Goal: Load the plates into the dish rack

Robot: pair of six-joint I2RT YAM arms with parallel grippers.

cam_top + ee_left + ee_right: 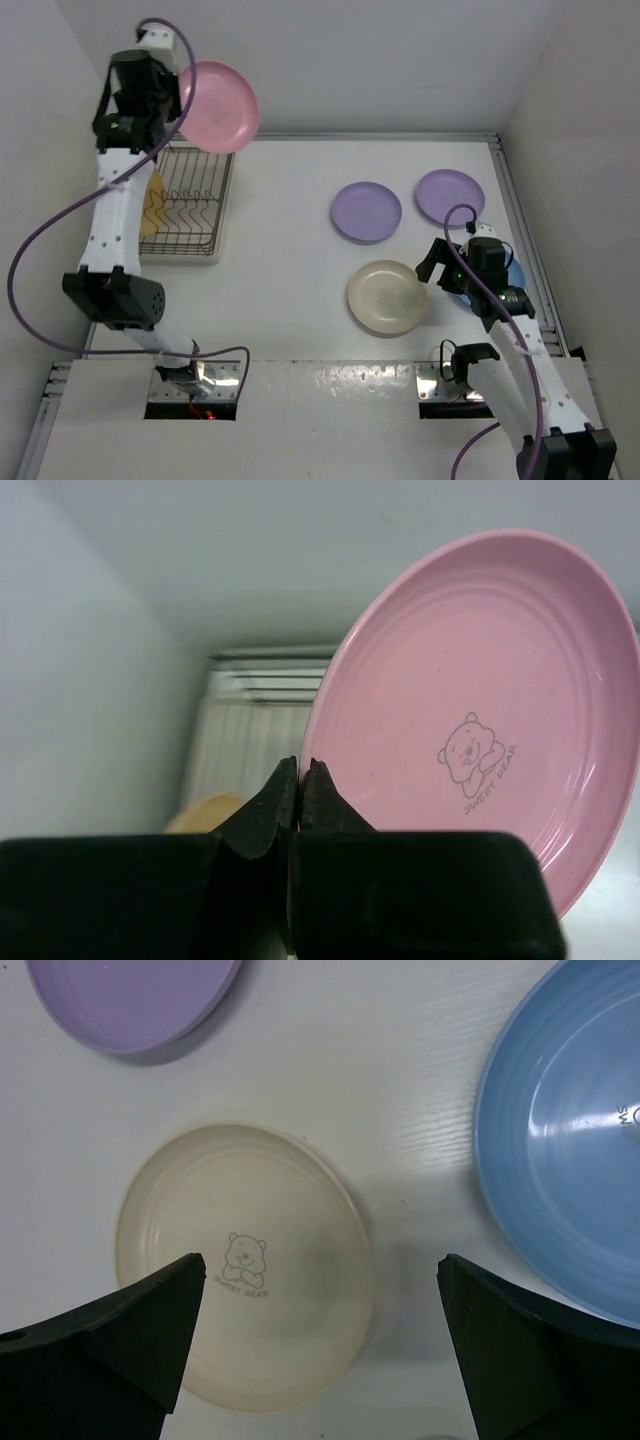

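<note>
Top external view: the pink plate is held in the air, tilted on edge with its hollow face toward the camera, above the far end of the dish rack and clear of the wire prongs. The left gripper has it by the rim. In the left wrist view its fingers are pressed almost together on the plate's near edge, and a bear motif shows on the plate's face. Inside the rack, the orange-yellow plate stands on edge at the left side, partly hidden by the left arm. The rack itself sits at the far left of the white table. The other four plates lie flat on the right half of the table: two lilac plates side by side but apart at the far side, the cream plate nearer the arms, and the light blue plate to its right, mostly covered by the right arm. The right gripper hangs above the gap between the cream and light blue plates. In the right wrist view its jaws are spread wide with nothing held between them.
</note>
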